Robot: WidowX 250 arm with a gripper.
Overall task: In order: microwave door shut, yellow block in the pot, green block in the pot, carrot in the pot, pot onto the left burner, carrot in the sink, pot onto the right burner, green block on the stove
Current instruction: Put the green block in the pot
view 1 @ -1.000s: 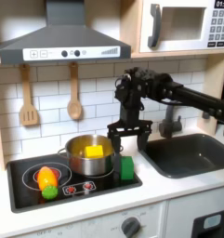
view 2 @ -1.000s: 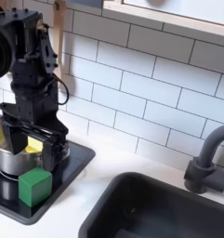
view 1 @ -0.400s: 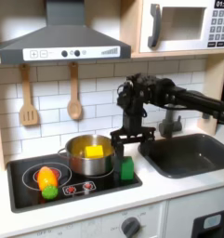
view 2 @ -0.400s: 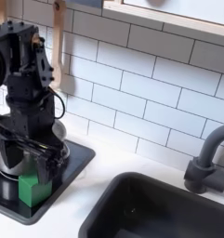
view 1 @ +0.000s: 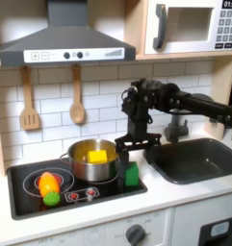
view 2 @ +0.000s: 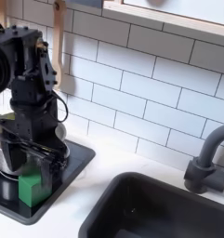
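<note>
The tool (view 1: 133, 151) hangs spread open just above the green block (view 1: 132, 174), its fingers (view 2: 54, 160) low on either side of the block's top in both exterior views; whether they touch it cannot be told, and it grips nothing. The pot (view 1: 94, 161) stands on the stove (view 1: 31, 197) at the first exterior view's right burner, with the yellow block (view 1: 96, 156) inside. The green block (view 2: 32, 185) stands upright on the stove just beside the pot. The carrot (view 1: 49, 186) lies on the left burner. The sink (view 1: 199, 159) is set in the worktop (view 1: 175, 197). The microwave door (view 1: 181, 25) is shut.
</note>
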